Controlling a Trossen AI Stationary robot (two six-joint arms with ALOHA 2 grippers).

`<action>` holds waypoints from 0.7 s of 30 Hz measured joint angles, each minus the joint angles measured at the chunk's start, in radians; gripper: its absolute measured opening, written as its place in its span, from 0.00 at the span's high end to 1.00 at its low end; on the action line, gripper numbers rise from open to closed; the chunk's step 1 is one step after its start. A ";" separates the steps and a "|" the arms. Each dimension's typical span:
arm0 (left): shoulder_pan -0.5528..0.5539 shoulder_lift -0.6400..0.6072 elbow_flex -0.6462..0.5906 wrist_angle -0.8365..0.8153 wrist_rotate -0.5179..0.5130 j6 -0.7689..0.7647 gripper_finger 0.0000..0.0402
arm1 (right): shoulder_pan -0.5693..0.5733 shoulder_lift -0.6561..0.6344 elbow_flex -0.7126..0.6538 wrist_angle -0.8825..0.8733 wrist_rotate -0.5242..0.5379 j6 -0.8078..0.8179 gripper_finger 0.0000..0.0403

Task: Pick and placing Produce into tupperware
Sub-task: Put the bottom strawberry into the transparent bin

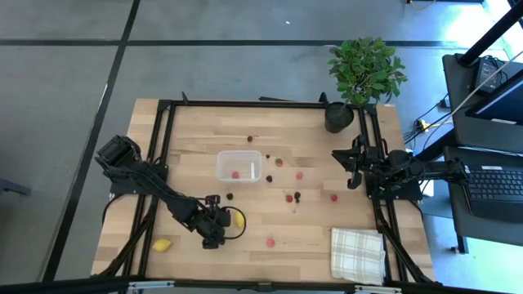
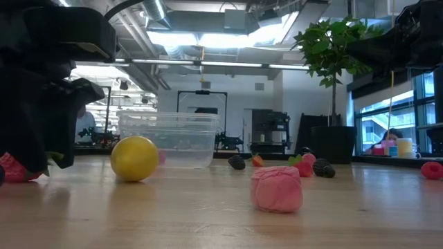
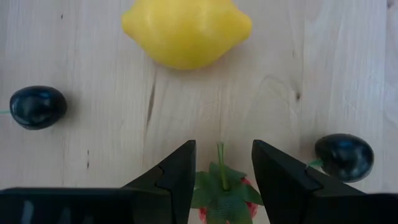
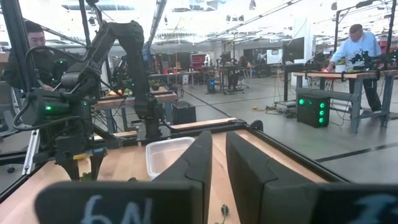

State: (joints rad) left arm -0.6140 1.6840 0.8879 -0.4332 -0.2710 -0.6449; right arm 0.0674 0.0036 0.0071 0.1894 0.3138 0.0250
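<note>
Produce lies scattered over the desk (image 1: 278, 249): red and dark berries right of the tupperware (image 1: 239, 166), which already holds a red piece or two, a lemon (image 1: 239, 218) just beside the left gripper (image 1: 214, 233), and a second lemon (image 1: 162, 244) near the front left edge. The step in hand looks like a pick. In the left wrist view the left jaws stand partly open, straddling a strawberry (image 3: 222, 194) with a green leafy cap; whether they touch it I cannot tell. Next, I judge, they must close on it, lift, and carry it back to the tub. The right gripper (image 1: 354, 169) waits at the right side, jaws closed on nothing.
</note>
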 joint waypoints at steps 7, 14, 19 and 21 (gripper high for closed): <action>0.000 0.000 0.000 0.000 0.000 0.000 0.63 | 0.000 0.000 0.000 0.000 0.000 0.000 0.87; 0.000 0.000 0.000 0.000 0.000 0.000 0.67 | 0.000 0.000 0.000 0.000 0.000 0.000 0.87; 0.000 0.000 0.000 0.000 0.000 0.000 0.76 | 0.000 0.000 0.000 0.000 0.000 0.000 0.87; 0.000 0.000 0.000 0.000 0.000 0.001 0.80 | 0.000 0.000 0.000 0.000 0.000 -0.001 0.87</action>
State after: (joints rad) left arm -0.6140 1.6836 0.8883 -0.4332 -0.2714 -0.6443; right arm 0.0673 0.0036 0.0071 0.1894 0.3137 0.0238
